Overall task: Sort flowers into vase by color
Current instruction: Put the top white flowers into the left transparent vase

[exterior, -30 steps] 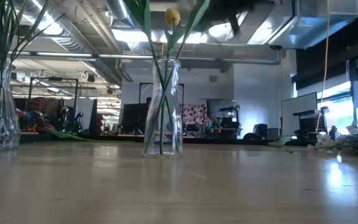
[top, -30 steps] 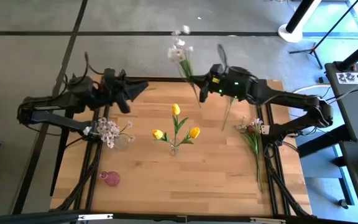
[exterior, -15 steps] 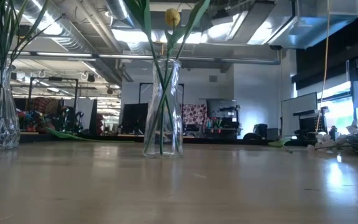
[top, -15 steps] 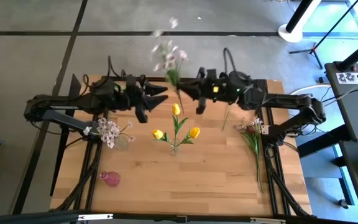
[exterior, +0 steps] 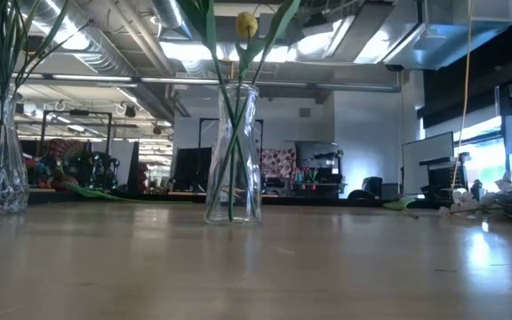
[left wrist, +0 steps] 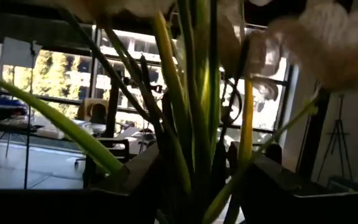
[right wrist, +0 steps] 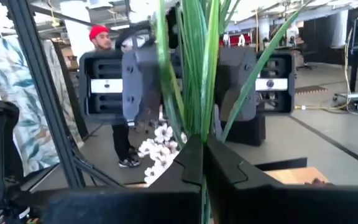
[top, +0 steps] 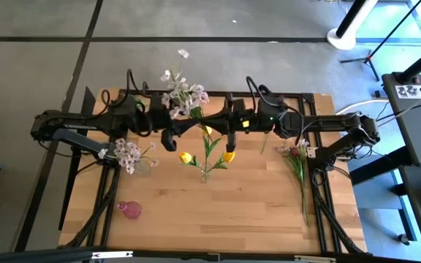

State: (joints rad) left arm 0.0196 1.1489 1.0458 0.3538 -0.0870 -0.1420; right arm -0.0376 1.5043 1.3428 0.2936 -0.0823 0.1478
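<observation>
A spray of small white-pink blossoms [top: 182, 92] is held in the air over the table's far middle, between both arms. My right gripper [top: 214, 126] comes from the right and is shut on its green stem [right wrist: 199, 93]. My left gripper [top: 190, 126] faces it from the left, open, with its fingers [left wrist: 143, 171] standing on either side of the same stems; I cannot tell whether they touch. A clear vase [top: 205, 174] with three yellow tulips stands mid-table. Another clear vase [top: 142, 165] with white-pink sprays stands on the left. My right gripper pinches the spray's green stem [right wrist: 201, 132] between its two shut fingers, well below the blossoms. The fingers come level from the table's right and lie across the stem. The spray is lifted clear and stands roughly upright, blossoms on top.
A small pink vase [top: 130, 210] stands near the left front. More flowers [top: 296, 156] with long stems lie along the table's right side, and one green stem [top: 268, 139] lies beside the right arm. A person [right wrist: 114, 93] stands in the room beyond the table.
My right gripper has carried the spray a short way left toward the table's middle and somewhat nearer. My left gripper has travelled a short way right toward the middle, meeting it. The blossoms have swung left and now stand above both grippers.
</observation>
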